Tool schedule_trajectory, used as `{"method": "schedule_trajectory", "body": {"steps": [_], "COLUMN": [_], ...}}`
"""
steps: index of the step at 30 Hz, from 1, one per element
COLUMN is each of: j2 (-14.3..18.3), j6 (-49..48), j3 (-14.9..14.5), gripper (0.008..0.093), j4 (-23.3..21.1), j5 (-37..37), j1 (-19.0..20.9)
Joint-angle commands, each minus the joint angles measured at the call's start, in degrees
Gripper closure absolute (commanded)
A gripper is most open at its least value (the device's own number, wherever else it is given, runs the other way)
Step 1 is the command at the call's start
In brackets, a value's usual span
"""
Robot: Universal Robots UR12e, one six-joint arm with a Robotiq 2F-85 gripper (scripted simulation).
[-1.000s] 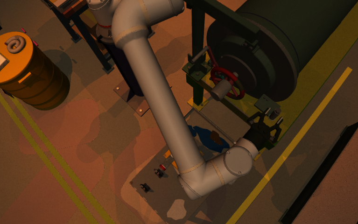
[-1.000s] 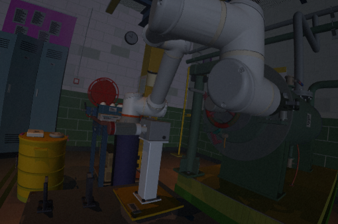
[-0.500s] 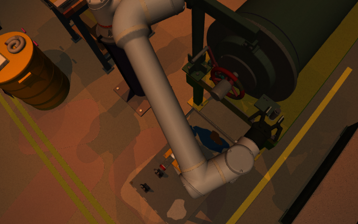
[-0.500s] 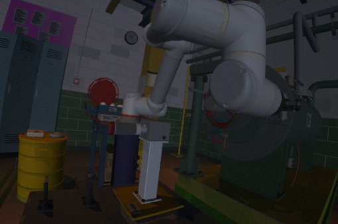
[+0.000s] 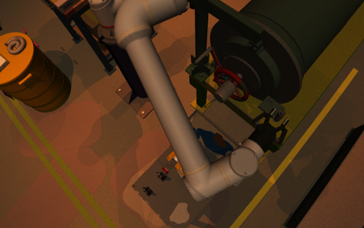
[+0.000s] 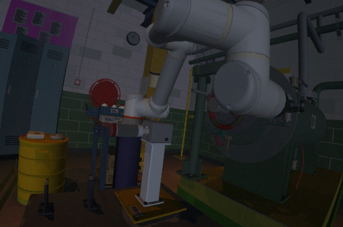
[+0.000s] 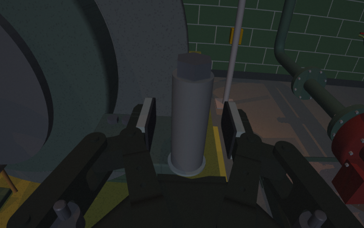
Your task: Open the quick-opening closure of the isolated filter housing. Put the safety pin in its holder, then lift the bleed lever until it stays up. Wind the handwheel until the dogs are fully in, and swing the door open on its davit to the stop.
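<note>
The dark green filter housing [image 5: 296,36] lies on its side on a yellow-marked plinth, its round door [image 5: 251,70] closed and carried on a davit post [image 5: 200,50]. A red handwheel [image 5: 231,84] with a grey hub sits at the door's centre. Beside the door's rim, a grey cylindrical pin with a hexagonal head [image 7: 191,118] stands upright on a small green bracket [image 5: 271,104]. My gripper [image 5: 274,124] is at this bracket, and the wrist camera shows the pin standing between the fingers [image 7: 189,127]. The gripper is open and holds nothing.
The robot's own long arm [image 5: 161,93] crosses the middle of the scene. An orange drum [image 5: 17,70] stands far left. A red pump and green flanged pipes [image 7: 356,141] stand beyond the housing. A stand [image 6: 101,131] and small fixtures [image 5: 161,175] sit near the robot's pedestal.
</note>
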Motion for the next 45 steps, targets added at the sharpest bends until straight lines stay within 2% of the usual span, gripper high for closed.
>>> {"method": "schedule_trajectory", "body": {"steps": [1,7,31,45], "j2": [-0.06,-0.06,-0.06,-0.06], "j6": [0.00,0.00,0.00,0.00], "j3": [-0.05,-0.05,-0.05,-0.05], "gripper": [0.0434,0.0449,0.0929,0.0934], "j4": [0.00,0.00,0.00,0.00], "j5": [0.00,0.00,0.00,0.00], "j1": [0.00,0.00,0.00,0.00]}}
